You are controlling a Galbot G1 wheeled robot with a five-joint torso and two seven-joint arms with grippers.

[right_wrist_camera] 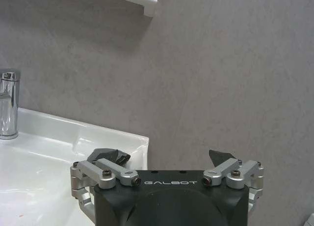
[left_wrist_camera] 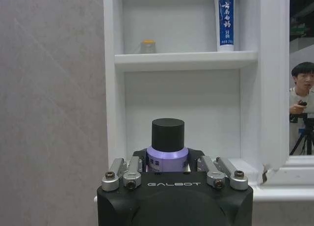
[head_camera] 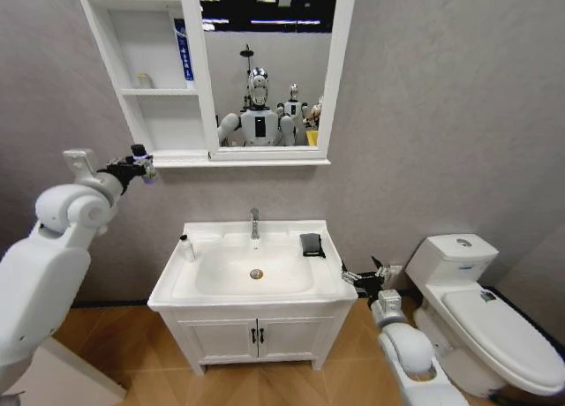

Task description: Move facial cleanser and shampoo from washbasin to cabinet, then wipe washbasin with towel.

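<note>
Up at the cabinet (head_camera: 150, 88), the left gripper (head_camera: 141, 167) sits raised beside the lowest open shelf, fingers closed snugly around a lavender bottle with a black cap (left_wrist_camera: 167, 145). The left wrist view gives the detail the head view cannot: the bottle stands upright between the fingers, cap level with the lower shelf opening, while a blue-and-white tube (left_wrist_camera: 225, 19) and a small yellow-lidded jar (left_wrist_camera: 148, 46) stand on the shelf above. Down low, the right gripper (head_camera: 364, 277) hangs just beside the washbasin's (head_camera: 177, 282) right edge, fingers spread wide and holding nothing. The dark folded towel (head_camera: 311, 244) lies on the basin's rear right ledge, and a small white bottle (head_camera: 187, 247) stands on the left ledge, beside the chrome tap (head_camera: 255, 222).
</note>
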